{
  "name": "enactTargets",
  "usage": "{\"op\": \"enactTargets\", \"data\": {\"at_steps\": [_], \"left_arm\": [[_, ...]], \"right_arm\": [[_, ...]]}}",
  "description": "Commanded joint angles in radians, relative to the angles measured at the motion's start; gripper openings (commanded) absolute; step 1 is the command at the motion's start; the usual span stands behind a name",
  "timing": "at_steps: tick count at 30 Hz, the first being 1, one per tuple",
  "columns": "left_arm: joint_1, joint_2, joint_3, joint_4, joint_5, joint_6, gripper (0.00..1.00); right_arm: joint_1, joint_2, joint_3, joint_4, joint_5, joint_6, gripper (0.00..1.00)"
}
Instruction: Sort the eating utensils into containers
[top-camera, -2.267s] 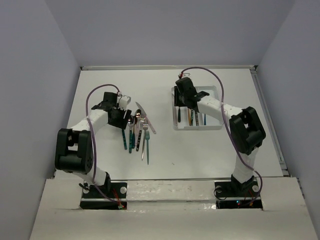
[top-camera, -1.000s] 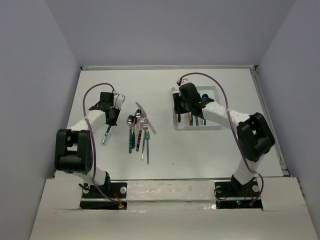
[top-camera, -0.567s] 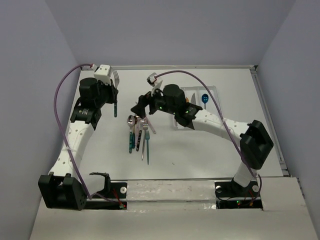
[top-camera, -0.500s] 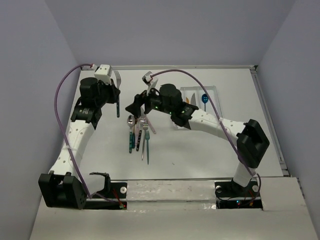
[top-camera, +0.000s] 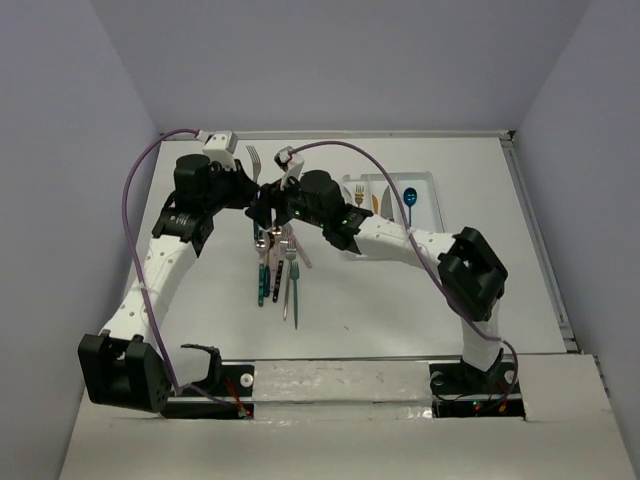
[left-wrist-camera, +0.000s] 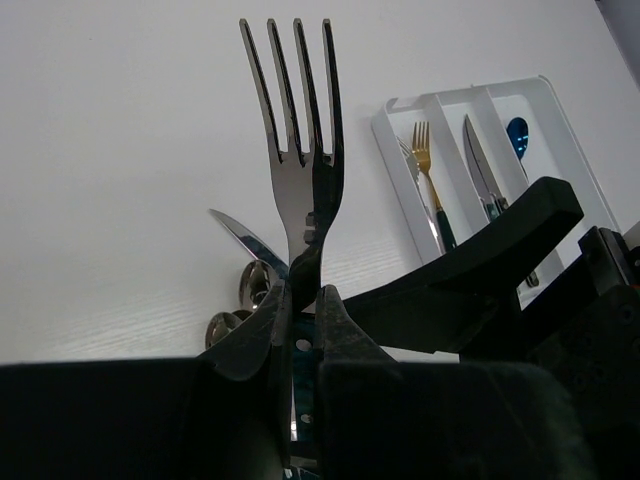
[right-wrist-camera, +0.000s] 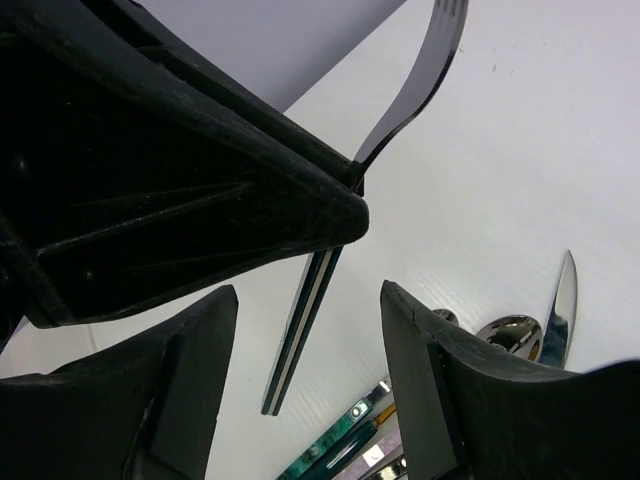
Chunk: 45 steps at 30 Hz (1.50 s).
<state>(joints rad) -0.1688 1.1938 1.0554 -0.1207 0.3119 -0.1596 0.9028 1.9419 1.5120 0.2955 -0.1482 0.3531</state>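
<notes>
Pale lavender walls (top-camera: 340, 60) close round a white counter (top-camera: 400, 290), and both my arms lean in over its left half. My left jaws are clenched on a fork (top-camera: 254, 160), held upright with its tines pointing up, clear of the counter. From the left wrist camera the fingers (left-wrist-camera: 335, 325) pinch it just below the neck, at the top of a dark riveted handle. My right arm reaches across from the tray side, so its jaws sit right beside the left ones. They are released: seen from the right wrist, the two fingers (right-wrist-camera: 185, 400) stand apart, and the lower end of the fork's handle hangs in the gap with space showing on either side. Below this meeting point the loose utensils (top-camera: 277, 262) lie in a tight bunch on the counter, mostly lengthwise and side by side. Among them are teal handles (top-camera: 262, 280), spoon bowls (right-wrist-camera: 510, 335) and a knife blade (left-wrist-camera: 238, 233) angled off at the far end. Well to the right sits the white tray (top-camera: 424, 190), partly covered by my right forearm. A gold fork (left-wrist-camera: 425, 150) lies in the compartment nearest the bunch, a knife (left-wrist-camera: 478, 160) in the middle one, and a blue spoon (left-wrist-camera: 518, 132) in the outermost.
</notes>
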Motion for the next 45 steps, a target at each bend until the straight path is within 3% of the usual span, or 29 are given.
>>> {"op": "enactTargets", "data": {"at_steps": [1,3,5,8,11,12,16,17,18,19,24,30,35,43,45], "left_arm": [[-0.001,-0.014,0.026,0.059,0.032,-0.029,0.0],[-0.001,-0.01,0.022,0.064,0.056,-0.046,0.0],[-0.003,-0.01,0.015,0.064,0.072,-0.049,0.0],[-0.003,-0.017,0.006,0.062,0.06,-0.055,0.0],[-0.003,-0.019,0.0,0.062,0.061,-0.04,0.0],[-0.003,-0.02,-0.001,0.062,0.065,-0.037,0.0],[-0.003,-0.022,0.0,0.052,0.052,0.041,0.03],[-0.001,-0.017,0.002,0.035,0.05,0.064,0.24],[-0.003,-0.017,0.002,0.026,0.049,0.086,0.53],[-0.003,-0.016,0.003,0.013,0.044,0.11,0.99],[0.0,-0.005,-0.017,-0.054,-0.116,0.231,0.99],[0.023,-0.002,-0.133,0.004,-0.23,0.282,0.99],[0.057,0.01,-0.199,0.032,-0.215,0.295,0.99],[0.103,0.018,-0.21,0.032,-0.146,0.295,0.99],[0.106,0.018,-0.212,0.033,-0.142,0.295,0.99]], "right_arm": [[-0.005,0.002,0.056,0.051,0.041,0.012,0.64],[-0.005,0.026,0.068,0.05,0.044,0.014,0.6],[-0.005,0.043,0.088,0.045,0.044,0.015,0.5],[-0.005,0.074,0.12,0.036,0.032,0.017,0.23],[-0.005,0.084,0.134,0.027,0.033,0.017,0.09],[-0.005,0.083,0.132,0.018,0.041,0.015,0.0],[-0.005,0.04,0.093,0.004,0.041,0.004,0.0],[-0.018,0.011,0.079,-0.007,0.033,0.001,0.0],[-0.028,-0.006,0.065,-0.019,0.029,-0.003,0.0],[-0.062,-0.024,0.029,-0.051,0.007,-0.003,0.0],[-0.231,-0.113,-0.117,-0.177,-0.129,0.007,0.0],[-0.401,-0.13,-0.251,-0.234,-0.218,-0.028,0.0],[-0.47,-0.06,-0.227,-0.248,-0.272,-0.029,0.0],[-0.492,0.04,-0.168,-0.262,-0.237,-0.049,0.0],[-0.492,0.058,-0.167,-0.263,-0.22,-0.054,0.05]]}}
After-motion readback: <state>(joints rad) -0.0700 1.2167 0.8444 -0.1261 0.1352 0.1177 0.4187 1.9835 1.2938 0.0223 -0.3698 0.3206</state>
